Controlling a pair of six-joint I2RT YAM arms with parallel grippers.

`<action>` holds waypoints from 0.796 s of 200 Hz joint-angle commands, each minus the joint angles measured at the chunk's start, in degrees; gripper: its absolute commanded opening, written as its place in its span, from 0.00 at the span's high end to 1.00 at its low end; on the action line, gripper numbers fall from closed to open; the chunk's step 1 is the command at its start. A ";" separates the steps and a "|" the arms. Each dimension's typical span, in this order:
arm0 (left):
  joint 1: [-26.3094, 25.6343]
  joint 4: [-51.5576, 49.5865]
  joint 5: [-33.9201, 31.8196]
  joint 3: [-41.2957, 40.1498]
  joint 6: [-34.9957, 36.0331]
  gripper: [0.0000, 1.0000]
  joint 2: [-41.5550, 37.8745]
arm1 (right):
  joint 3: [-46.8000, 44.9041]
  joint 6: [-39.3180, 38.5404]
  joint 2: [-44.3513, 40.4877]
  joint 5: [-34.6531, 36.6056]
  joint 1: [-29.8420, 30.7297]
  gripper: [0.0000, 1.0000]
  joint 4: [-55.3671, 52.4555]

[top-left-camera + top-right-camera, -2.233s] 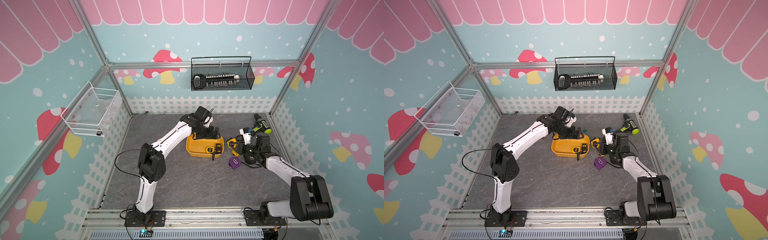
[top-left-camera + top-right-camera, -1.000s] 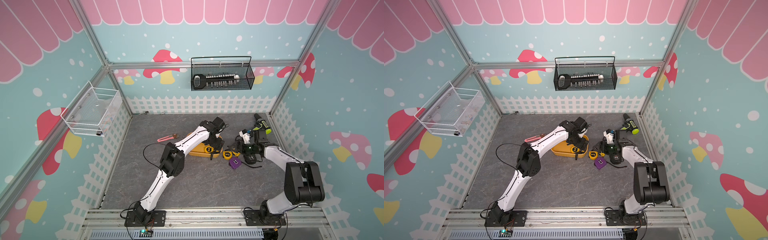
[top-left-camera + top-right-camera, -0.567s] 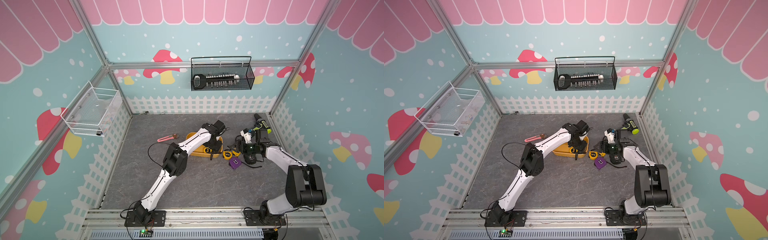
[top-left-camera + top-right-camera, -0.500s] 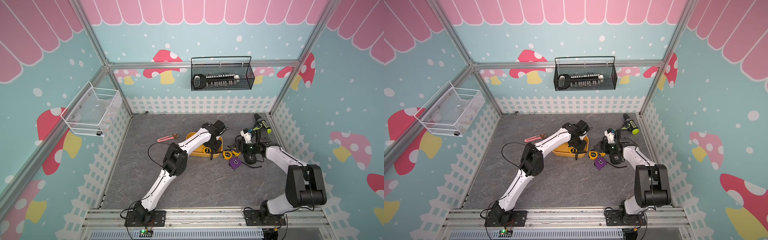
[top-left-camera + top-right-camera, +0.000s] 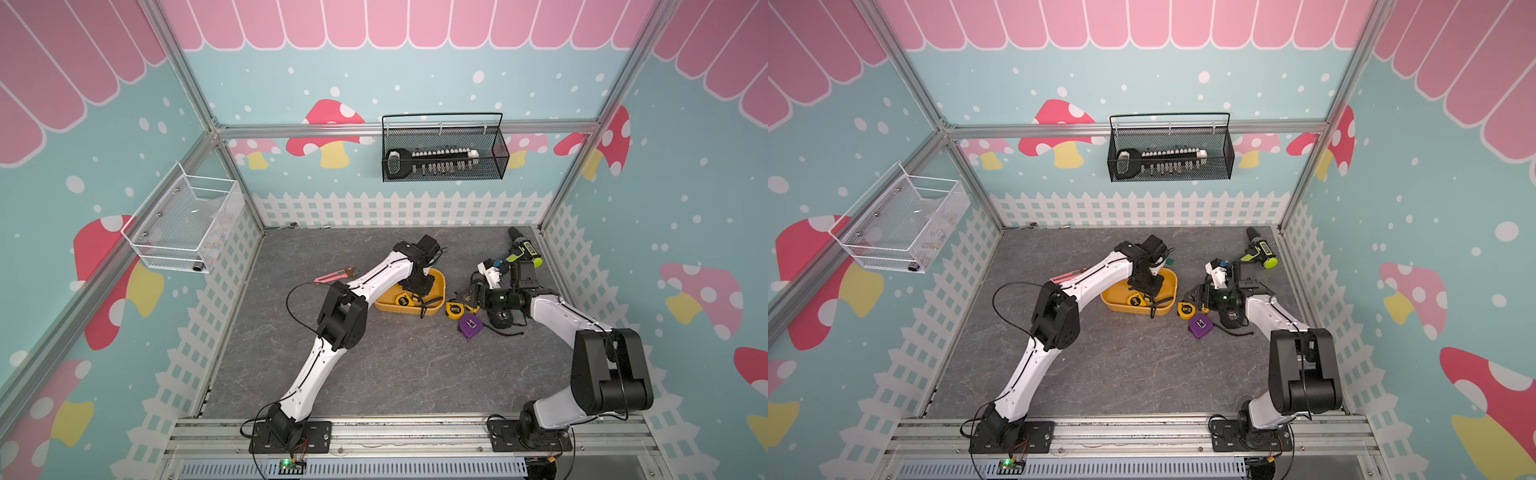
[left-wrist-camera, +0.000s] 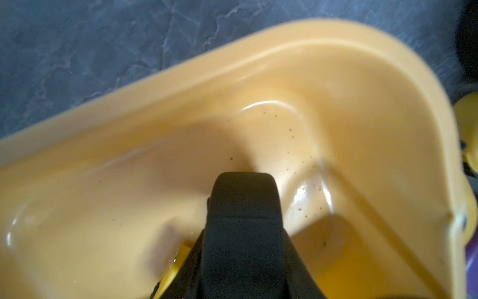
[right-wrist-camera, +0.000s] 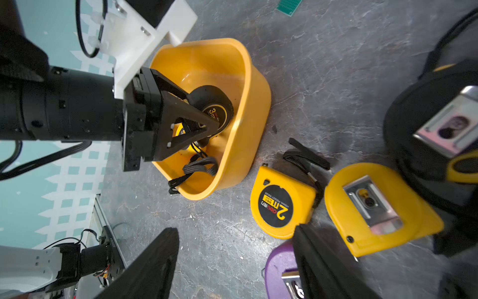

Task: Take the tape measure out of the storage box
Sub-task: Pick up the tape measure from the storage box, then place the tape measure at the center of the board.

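The yellow tape measure on the floor reads "deli 2m". The black tape measure inside the storage box shows "3m".

The black-and-yellow tape measure lies inside the shallow yellow-orange storage box, black strap draped over its rim; the box sits upright on the bench.

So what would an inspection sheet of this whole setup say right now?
Surface: grey stone-look floor.
Job's things: black tape measure inside the yellow box.
Clutter: yellow tape measure, second yellow one and purple one beside the box; drill near the back fence.
Tools: left tool shut on the black tape measure; right tool open near the loose ones.
Cables: black cable loops off the left arm; strap hangs over the box rim.
Surroundings: black basket and white basket on the walls.
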 commanded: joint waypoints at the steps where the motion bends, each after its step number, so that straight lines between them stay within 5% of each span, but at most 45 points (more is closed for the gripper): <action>1: 2.05 3.22 7.59 -1.42 -1.57 0.72 -7.09 | -0.61 -2.03 -1.46 -3.30 1.91 0.23 4.24; 78: 4.85 3.98 30.33 -9.39 -3.16 0.76 -14.14 | 1.76 -4.24 -1.41 -0.92 12.59 0.02 15.53; 159: 4.90 4.27 36.49 -10.36 -6.72 0.75 -16.62 | 3.62 -6.83 0.60 8.31 18.00 0.02 17.02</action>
